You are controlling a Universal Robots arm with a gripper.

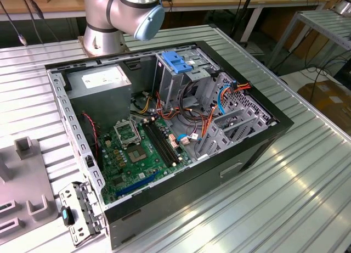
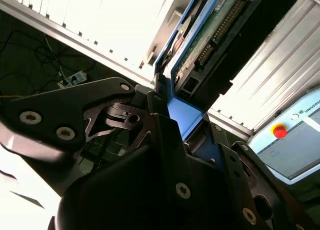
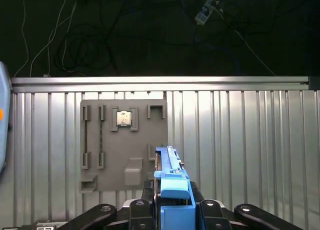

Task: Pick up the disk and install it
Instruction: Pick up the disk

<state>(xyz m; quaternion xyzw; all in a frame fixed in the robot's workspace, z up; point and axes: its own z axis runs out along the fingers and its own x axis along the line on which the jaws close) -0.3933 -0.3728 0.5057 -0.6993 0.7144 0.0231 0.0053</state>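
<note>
Gripper [image 3: 172, 212] is clamped on the disk [image 3: 169, 162], jaws narrow, one black finger [image 2: 156, 106] on each side of it in both wrist views

Disk is up in the jaws, clear of the ribbed aluminium table [image 3: 250, 140]. In the first wrist view I see it edge-on, blue side rail [image 3: 175, 187] toward the camera, and it overlaps one edge of the grey fixture plate [image 3: 107, 155] lying on the table behind it

Second wrist view shows the disk's [image 2: 215, 35] green circuit-board face and connector row, with the blue rail running down into the gripper [image 2: 185, 121]

CPU [image 3: 123, 118] sits in a pocket of the fixture plate

Teach pendant [image 2: 295, 145] with its red stop button [image 2: 279, 131] is beyond the table edge in the second wrist view

Exterior view: the open PC case [image 1: 247, 149] lies on its side on the table, motherboard [image 1: 140, 151] exposed. The drive cage [image 1: 189, 80] has a bare light-blue bracket [image 1: 176, 61] on top. The power supply [image 1: 104, 82] is to the exterior view's left of the cage. The arm base [image 1: 107, 22] stands just behind the case
</note>
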